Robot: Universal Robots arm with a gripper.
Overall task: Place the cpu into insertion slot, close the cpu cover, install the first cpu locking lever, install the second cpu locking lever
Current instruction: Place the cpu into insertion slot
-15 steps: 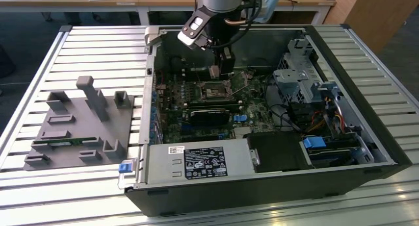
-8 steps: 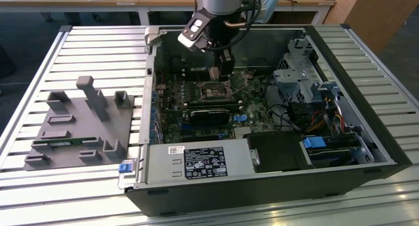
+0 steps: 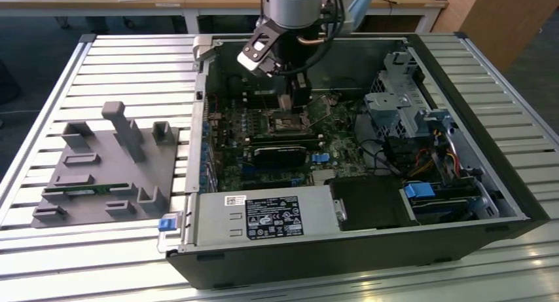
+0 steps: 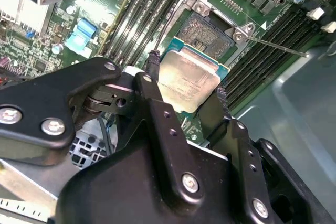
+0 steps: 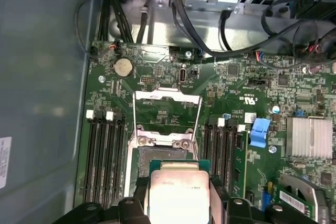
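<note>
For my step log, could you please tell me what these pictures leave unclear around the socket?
Second wrist view: the cpu covers part of the insertion slot.
First wrist view: the picture edge cuts the cpu off.
Exterior view: the gripper hides the cpu.

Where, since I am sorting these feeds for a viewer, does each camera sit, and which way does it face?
Exterior view: off the arm, high beside the open computer case, looking down into it; the arm and gripper show.
First wrist view: on the wrist, looking past the gripper's tips across the motherboard.
Second wrist view: on the wrist, behind the gripper, looking along its black fingers.
Shared: both wrist views show the cpu gripped close to the insertion slot.
</note>
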